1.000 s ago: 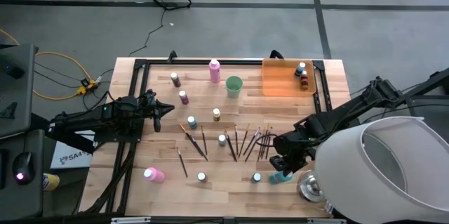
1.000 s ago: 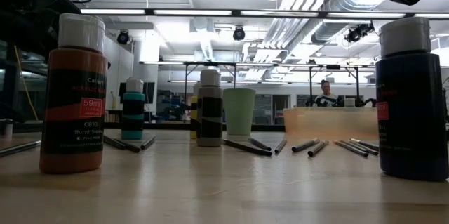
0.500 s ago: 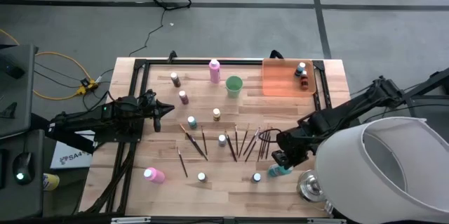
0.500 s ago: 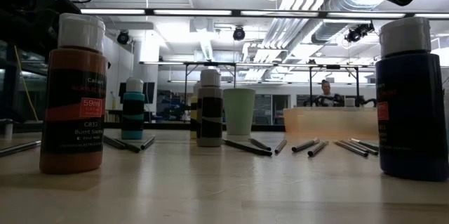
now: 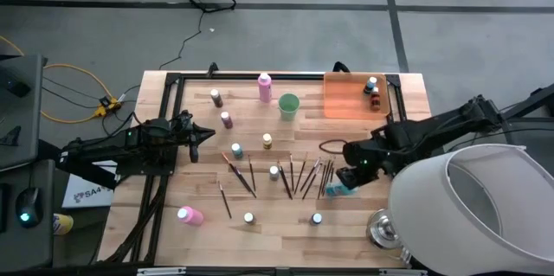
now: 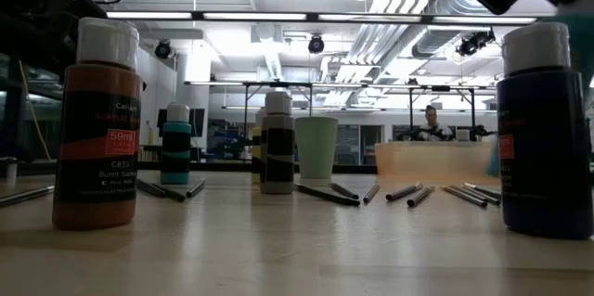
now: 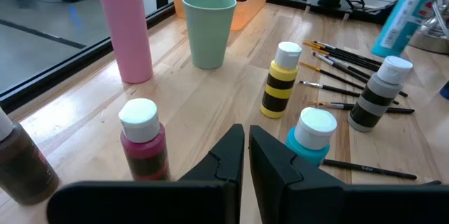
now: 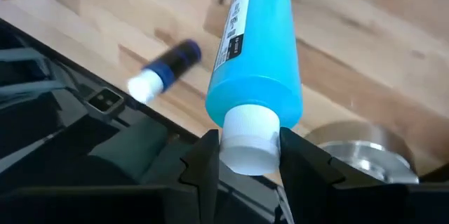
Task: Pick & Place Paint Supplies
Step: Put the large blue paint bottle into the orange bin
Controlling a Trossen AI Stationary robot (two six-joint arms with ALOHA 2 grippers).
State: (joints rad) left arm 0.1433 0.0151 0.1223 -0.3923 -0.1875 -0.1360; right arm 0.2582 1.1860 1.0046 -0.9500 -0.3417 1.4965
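Note:
My right gripper (image 5: 350,181) is shut on the teal bottle (image 5: 338,190), which is in the air over the table's right half, just right of the thin dark brushes (image 5: 303,174). The bottle also shows in the left wrist view (image 7: 410,10), tilted and above the table. My left gripper (image 5: 208,135) waits at the table's left side, shut and empty (image 7: 245,157), near small paint bottles (image 7: 312,131). One pink bottle (image 5: 264,87) stands at the far edge. Another (image 5: 190,215) lies near the front left. My right gripper pinches the teal bottle's white cap (image 8: 245,140) between its two fingers (image 8: 202,162), one on each side. The bottle's body (image 8: 256,48) reaches out beyond the fingertips, slanting down toward the table. The bottle is lifted clear of the table.
The orange tray (image 5: 346,107) at the far right holds two small bottles (image 5: 373,91). The light green cup (image 5: 288,105) stands left of it. Small bottles (image 5: 317,218) stand scattered about the table. A round metal thing (image 5: 381,228) sits at the near right corner.
My right gripper has gone up and toward the table's far edge, carrying the teal bottle from near the front edge to beside the brushes. The bottle is now clear of the table.

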